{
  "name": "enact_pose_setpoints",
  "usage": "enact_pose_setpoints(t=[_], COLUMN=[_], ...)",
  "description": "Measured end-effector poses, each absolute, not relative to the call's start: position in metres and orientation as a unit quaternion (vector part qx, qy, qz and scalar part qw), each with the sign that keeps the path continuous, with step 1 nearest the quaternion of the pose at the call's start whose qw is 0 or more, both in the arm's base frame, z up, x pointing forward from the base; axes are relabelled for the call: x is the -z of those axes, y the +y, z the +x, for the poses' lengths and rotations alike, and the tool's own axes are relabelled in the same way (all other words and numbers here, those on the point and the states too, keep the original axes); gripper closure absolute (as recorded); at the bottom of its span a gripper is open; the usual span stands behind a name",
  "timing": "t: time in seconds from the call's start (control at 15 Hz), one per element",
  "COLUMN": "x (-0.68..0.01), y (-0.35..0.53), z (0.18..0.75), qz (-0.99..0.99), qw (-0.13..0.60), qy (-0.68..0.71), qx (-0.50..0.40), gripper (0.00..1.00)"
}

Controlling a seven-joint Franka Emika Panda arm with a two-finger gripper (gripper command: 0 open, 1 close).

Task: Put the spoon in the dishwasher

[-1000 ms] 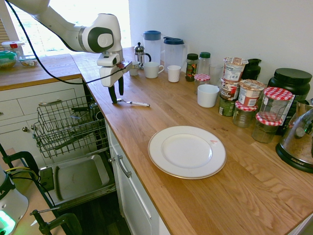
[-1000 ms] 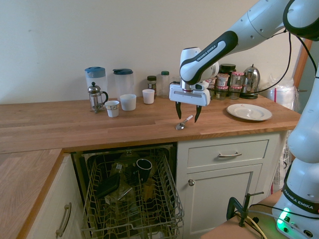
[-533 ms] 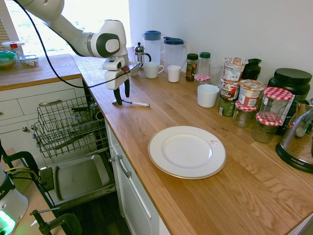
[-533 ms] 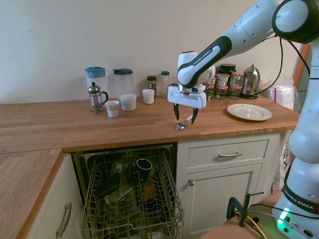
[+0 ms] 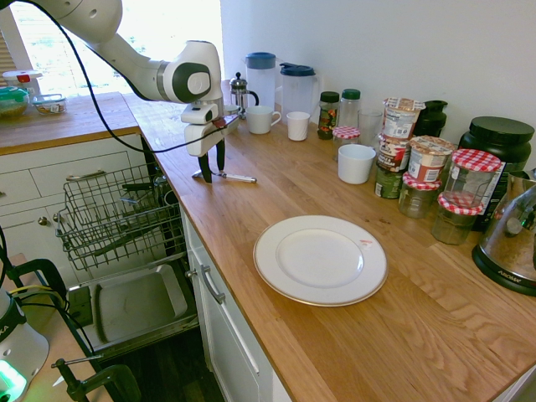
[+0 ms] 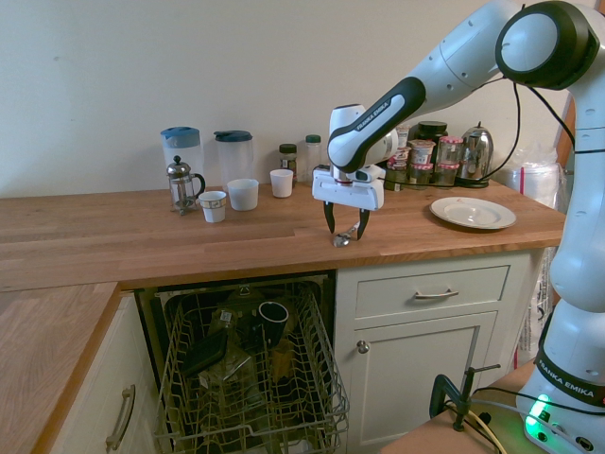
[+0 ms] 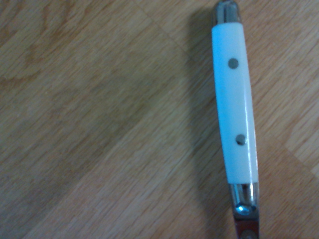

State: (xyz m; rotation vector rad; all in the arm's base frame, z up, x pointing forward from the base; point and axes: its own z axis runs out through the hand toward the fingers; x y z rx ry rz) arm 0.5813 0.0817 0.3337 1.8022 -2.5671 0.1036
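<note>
Spoon [image 6: 342, 240]; on wooden counter [image 6: 255, 241]; between claw's [image 6: 346, 235] spread fingers; claw open

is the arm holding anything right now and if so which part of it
Nothing is held: the end effector is open around the spoon, which lies on the counter.

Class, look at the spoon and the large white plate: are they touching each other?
Apart. The first exterior view shows it plainly: bare wooden countertop lies between the spoon's handle and the plate.
</note>
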Motion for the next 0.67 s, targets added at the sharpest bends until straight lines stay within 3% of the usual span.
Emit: enact_pose_setpoints(t=[0.67], x=[-0.3316], y=[0.0751], z=[0.5855], qz=[0.560], qw=[-0.010], qy=[-0.828], qx=[-0.036], gripper=[1.00])
